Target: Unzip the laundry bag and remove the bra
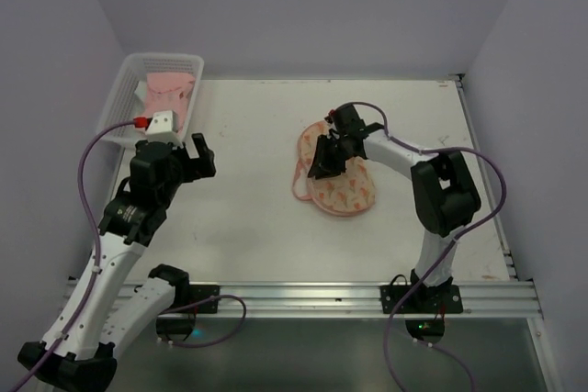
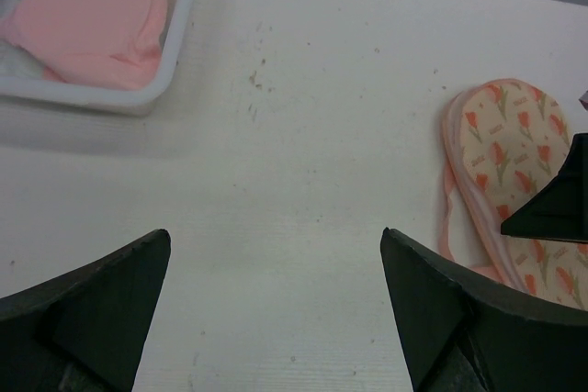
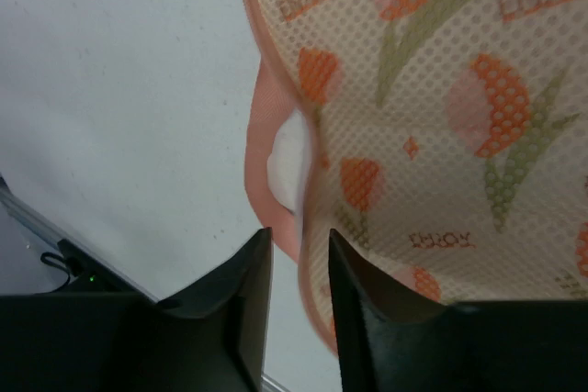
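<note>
Count: one laundry bag (image 1: 344,192) centre, one bra (image 1: 170,89) upper left; white table (image 1: 257,218), lilac walls; left gripper (image 1: 203,155) agape, right gripper (image 1: 322,167) partly open over the bag's edge.

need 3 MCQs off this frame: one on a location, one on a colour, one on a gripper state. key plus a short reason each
1. Where is the bra?
A) on the bare tabletop
B) in the white lattice basket
C) draped over an arm

2. The laundry bag has edge trim that is:
A) blue
B) black
C) pink

3. The left gripper is:
A) open, holding nothing
B) shut on fabric
C) shut on a cable

Key:
1 B: the top and left wrist views show the pink cups lying inside the basket's walls.
2 C: the right wrist view shows pink trim running along the printed mesh.
3 A: the left wrist view shows its fingers wide apart with only the table between them.
</note>
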Tool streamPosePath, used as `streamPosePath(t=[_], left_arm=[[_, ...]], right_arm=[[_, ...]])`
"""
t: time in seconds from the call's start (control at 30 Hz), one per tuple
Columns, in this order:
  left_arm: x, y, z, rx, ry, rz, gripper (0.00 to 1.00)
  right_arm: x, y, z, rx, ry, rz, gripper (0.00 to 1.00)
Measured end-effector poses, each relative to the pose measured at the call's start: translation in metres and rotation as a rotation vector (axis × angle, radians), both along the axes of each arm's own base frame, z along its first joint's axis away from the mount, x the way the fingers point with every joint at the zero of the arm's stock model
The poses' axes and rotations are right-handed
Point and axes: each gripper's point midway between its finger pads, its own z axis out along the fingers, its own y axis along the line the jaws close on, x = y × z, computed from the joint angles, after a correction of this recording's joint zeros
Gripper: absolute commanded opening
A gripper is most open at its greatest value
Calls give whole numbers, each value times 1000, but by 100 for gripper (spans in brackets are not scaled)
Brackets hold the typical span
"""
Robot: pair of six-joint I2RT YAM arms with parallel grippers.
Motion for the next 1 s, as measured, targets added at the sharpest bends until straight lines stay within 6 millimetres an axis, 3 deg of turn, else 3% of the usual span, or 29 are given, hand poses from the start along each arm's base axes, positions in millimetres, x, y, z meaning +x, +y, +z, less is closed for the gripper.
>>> streamPosePath(t=[0.07,0.1,0.2,0.27,0.33,0.43,0.57,0.67,0.77,1.0], left_arm=[[-5,2,0,-7,4,8,100],[-7,3,0,-12,3,10,100],[-15,5,6,-33,-19,19,100],[-20,8,12,-41,-39,26,100],[-24,10,15,-44,-53,33,100],[-31,16,21,-43,-71,48,100],[-39,22,33,-39,-90,64,100],[-49,28,47,-36,-129,76,100],[-61,38,63,-29,-190,94,100],[-92,61,88,8,-329,140,100]], right_arm=[[-6,4,-3,22,18,15,51],[-7,6,-2,38,20,18,70],[-7,9,8,73,-24,32,93],[-12,5,26,82,-71,37,95],[-15,0,56,99,-148,38,97],[-14,-13,126,124,-362,13,99],[-25,-58,224,123,-681,-102,99],[-45,-98,274,96,-868,-213,99],[-76,-135,303,67,-1005,-313,99],[-140,-205,315,6,-1175,-502,99]])
